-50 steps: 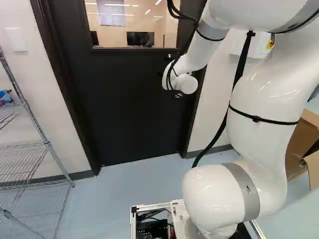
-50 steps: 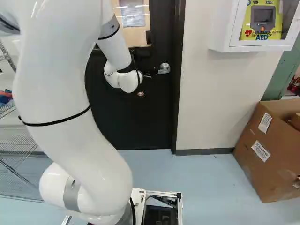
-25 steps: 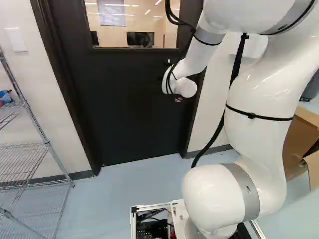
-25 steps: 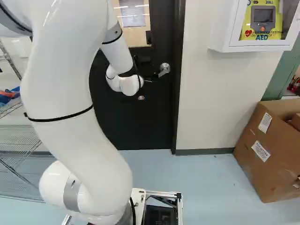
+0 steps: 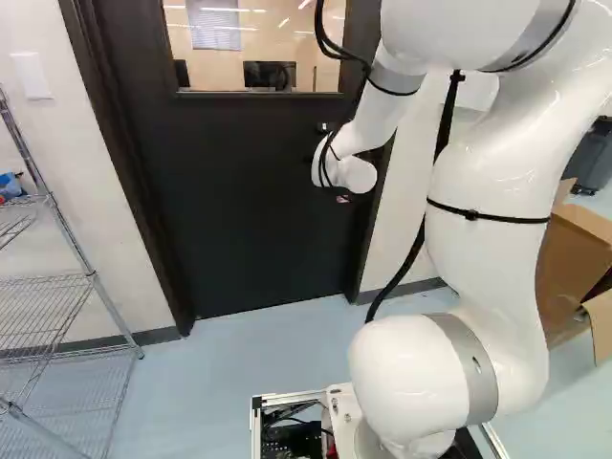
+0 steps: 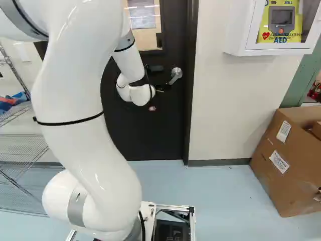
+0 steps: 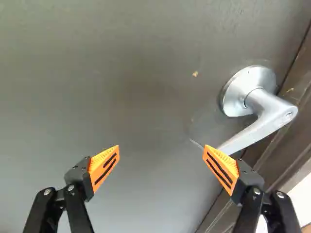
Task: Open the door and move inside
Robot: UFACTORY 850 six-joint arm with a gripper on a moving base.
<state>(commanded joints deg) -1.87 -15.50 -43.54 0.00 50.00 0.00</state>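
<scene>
The black door [image 5: 258, 201] stands closed in its frame in both base views. At its edge in the right base view, a silver lever handle [image 6: 176, 74] slants downward. My gripper [image 6: 162, 87] is just below and left of the handle there, mostly hidden by the white wrist. In the wrist view the gripper [image 7: 161, 151] stands open, its orange-padded fingers wide apart with only door surface between the tips. One finger [image 7: 221, 167] overlaps the free end of the lever [image 7: 262, 124]; whether they touch, I cannot tell.
A wire shelf [image 5: 57, 296] stands left of the door. Right of the door frame [image 6: 190, 100], a white cabinet [image 6: 238, 30] hangs on the wall, and a large cardboard box [image 6: 286, 165] sits on the floor. The door has a window [image 5: 253, 48].
My wrist and gripper have moved a little downward beside the handle, and the upper arm has swung across. The lever has turned from nearly level to a downward slant. The base has stayed put.
</scene>
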